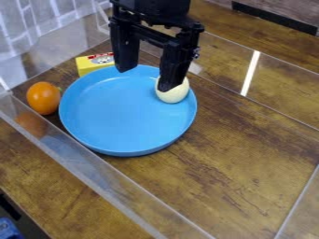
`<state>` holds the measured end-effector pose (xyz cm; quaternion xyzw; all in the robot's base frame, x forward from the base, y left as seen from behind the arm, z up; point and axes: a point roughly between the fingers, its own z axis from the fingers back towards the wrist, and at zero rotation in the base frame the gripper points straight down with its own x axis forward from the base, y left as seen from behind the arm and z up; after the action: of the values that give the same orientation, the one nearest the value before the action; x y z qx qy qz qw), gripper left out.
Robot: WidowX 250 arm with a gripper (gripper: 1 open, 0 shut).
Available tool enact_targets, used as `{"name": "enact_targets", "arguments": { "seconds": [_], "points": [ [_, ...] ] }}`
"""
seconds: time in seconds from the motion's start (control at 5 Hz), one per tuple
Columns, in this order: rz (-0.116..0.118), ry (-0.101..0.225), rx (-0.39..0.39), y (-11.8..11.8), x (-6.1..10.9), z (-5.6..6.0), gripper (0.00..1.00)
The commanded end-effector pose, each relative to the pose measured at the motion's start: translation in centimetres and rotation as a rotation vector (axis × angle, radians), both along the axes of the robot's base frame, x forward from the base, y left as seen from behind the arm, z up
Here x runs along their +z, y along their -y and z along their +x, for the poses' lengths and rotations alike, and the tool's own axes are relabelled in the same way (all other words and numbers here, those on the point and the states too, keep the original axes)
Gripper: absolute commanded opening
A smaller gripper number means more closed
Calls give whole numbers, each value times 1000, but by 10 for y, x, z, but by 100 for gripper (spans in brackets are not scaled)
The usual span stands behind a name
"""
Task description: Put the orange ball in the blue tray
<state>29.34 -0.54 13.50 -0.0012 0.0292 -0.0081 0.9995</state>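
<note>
The orange ball [44,97] sits on the desk [237,177] at far left, just outside the blue tray [112,126] rim, untouched. It looks smooth, rigid and light, likely to roll or squirt out; a grip across its widest middle seems safest. Behind the tray lies 1 yellow block [92,64]. The pincer [152,67] hangs released over a cream egg [173,91] inside the tray. The desk is glossy wood with clear walls.
</note>
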Motion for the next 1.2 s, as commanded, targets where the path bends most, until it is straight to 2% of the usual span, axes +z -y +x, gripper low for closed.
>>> {"name": "enact_targets", "arguments": {
  "seconds": [0.0, 1.0],
  "points": [
    [-3, -11, 2, -2, -4, -1, 100],
    [-20, -50, 28, -25, -22, -9, 100]
  ]
}}
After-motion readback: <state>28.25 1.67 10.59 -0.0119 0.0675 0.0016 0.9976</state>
